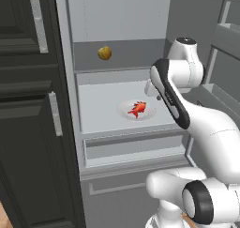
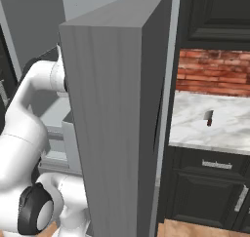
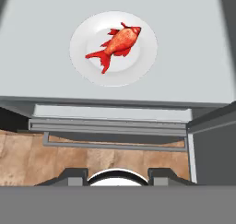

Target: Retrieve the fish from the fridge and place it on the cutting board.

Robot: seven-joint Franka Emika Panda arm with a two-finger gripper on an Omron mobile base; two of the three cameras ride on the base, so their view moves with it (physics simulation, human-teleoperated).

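Note:
The red-orange fish (image 1: 138, 108) lies on a round white plate (image 1: 125, 110) on the middle shelf of the open fridge (image 1: 66, 72). In the hand view the fish (image 3: 119, 43) is at the top, its head to the upper right, well beyond my gripper (image 3: 118, 176). The gripper is open, its two dark fingertips (image 3: 73, 174) spread wide with nothing between them. It hovers out past the shelf's front edge, above the drawer. In the left base view my hand (image 1: 151, 88) sits right of the plate, half hidden by the forearm. The cutting board is out of view.
A round yellow-brown fruit (image 1: 104, 53) sits on the upper shelf. The open fridge door (image 2: 114, 133) stands close on my right. Dark cabinets (image 1: 28, 128) flank the fridge's left. A small cleaver (image 2: 208, 117) lies on the marble counter (image 2: 224, 128).

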